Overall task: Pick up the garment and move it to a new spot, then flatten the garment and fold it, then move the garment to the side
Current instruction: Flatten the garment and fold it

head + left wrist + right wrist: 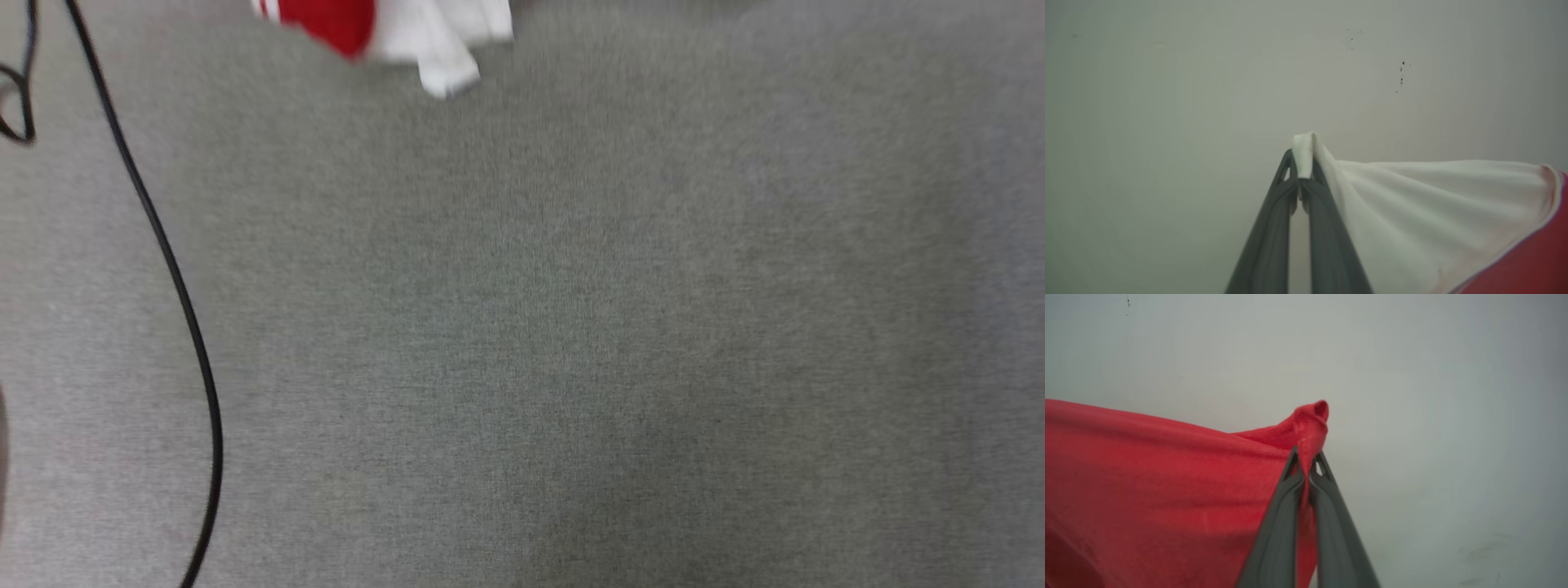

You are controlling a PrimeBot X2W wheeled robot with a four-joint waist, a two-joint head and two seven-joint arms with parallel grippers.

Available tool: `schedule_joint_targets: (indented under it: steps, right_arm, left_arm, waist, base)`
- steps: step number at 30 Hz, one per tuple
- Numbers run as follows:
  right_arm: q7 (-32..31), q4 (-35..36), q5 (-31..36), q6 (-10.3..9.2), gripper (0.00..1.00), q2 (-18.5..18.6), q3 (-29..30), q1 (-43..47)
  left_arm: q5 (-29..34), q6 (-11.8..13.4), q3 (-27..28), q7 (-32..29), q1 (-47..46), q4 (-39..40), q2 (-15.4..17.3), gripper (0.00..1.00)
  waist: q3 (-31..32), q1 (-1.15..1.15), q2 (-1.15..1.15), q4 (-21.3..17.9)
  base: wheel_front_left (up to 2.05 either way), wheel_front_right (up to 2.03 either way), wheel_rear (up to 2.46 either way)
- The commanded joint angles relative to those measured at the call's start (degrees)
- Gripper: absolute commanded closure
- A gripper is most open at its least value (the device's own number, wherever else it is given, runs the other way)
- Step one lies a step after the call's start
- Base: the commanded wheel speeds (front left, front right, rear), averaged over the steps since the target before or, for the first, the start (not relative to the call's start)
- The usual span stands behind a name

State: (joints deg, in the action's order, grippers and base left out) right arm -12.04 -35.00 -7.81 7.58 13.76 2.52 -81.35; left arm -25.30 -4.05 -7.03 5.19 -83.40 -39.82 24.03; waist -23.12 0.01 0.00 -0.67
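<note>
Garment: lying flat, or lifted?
Lifted: the garment hangs taut from both shut hands, left hand pinching white cloth, right hand pinching red.

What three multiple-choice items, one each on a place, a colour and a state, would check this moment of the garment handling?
1. In the head view, where does the garment show?
A. at the top edge, left of centre
B. in the lower right corner
C. in the middle

2. What colour is the cloth pinched by the left gripper?
A. red
B. white
C. black

3. How does the right gripper stand?
A. wide open and empty
B. shut on the garment
C. shut on a cable

Answers:
1 A: red and white cloth reaches in from the top edge, left of centre.
2 B: in the left wrist view a white fold pokes out between the closed fingers.
3 B: in the right wrist view the fingers are closed with red cloth clamped between them.
</note>
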Motion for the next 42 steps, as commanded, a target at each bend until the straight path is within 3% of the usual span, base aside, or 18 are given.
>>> schedule_joint_targets:
  steps: [1,8,19,29,36,42]
  right_arm:
    - [1.0,-1.0,0.5,-0.16,1.00,0.1,0.5,-2.0]
    - [5.3,-5.9,2.3,-0.15,1.00,-1.1,-0.7,-7.6]
    - [11.6,-16.2,-1.5,-0.14,1.00,-0.8,-4.8,-2.5]
    - [17.4,-18.7,-11.3,-0.14,1.00,1.6,-10.5,18.9]
    - [19.2,-15.1,-17.1,-0.14,1.00,2.6,-14.8,35.0]
    - [18.6,-10.1,-20.5,-0.16,1.00,4.1,-15.7,47.2]
  left_arm:
    - [0.0,0.2,0.6,0.3,-2.0,-1.0,0.9,1.00]
    - [-1.1,-0.3,0.7,1.7,-6.0,-5.9,0.3,1.00]
    - [-5.4,-3.0,-0.9,5.4,2.6,-12.7,-3.4,1.00]
    - [-10.7,-3.4,-3.6,9.1,25.1,-11.3,-5.9,1.00]
    - [-12.2,-3.2,-5.0,9.7,42.9,-7.1,-4.6,1.00]
    - [-13.3,-1.2,-4.3,9.2,55.9,-2.0,-3.6,1.00]
  waist:
    - [-4.4,-0.01,0.00,-0.1]
    - [-10.1,-0.01,0.00,0.3]
    - [-11.4,-0.01,0.00,1.8]
    - [-1.8,-0.01,0.00,2.9]
    - [5.8,-0.01,0.00,3.0]
    - [11.8,-0.01,0.00,3.3]
  base:
    - [0.00,0.00,0.00]
    - [0.00,0.00,0.00]
    - [0.00,0.00,0.00]
    - [0.00,0.00,0.00]
    - [0.00,0.00,0.00]
    - [0.00,0.00,0.00]
